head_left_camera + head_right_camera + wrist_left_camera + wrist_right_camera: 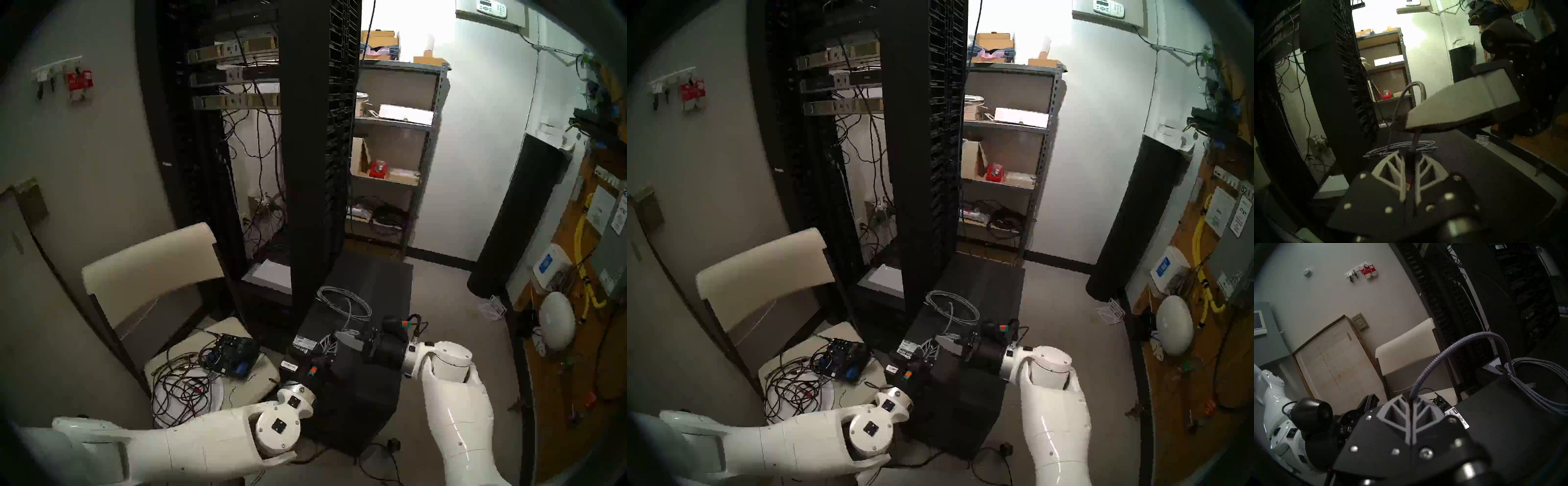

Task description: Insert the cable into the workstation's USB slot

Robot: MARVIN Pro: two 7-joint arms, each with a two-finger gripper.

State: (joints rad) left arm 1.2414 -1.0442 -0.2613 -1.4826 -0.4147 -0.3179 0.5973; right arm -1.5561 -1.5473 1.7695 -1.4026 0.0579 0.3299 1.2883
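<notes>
The black workstation (359,393) stands on the floor, with white stickers (303,341) at its top edge. The light-grey braided cable (346,302) lies coiled on its top. My left gripper (326,347) is over the top's near part. In the left wrist view it (1409,162) is shut on the cable's dark end piece (1409,156); the silver plug is hidden. My right gripper (351,336) is close beside it. In the right wrist view it (1412,401) is shut on the cable (1432,361), which arches up and back to the coil (1534,387). No USB slot shows.
The tall black server rack (315,135) rises just left of the workstation. A cream chair (152,264) on the left holds tangled black wires (179,390) and a small black box (230,353). A metal shelf (393,152) and a tall black column (519,217) stand behind on the right.
</notes>
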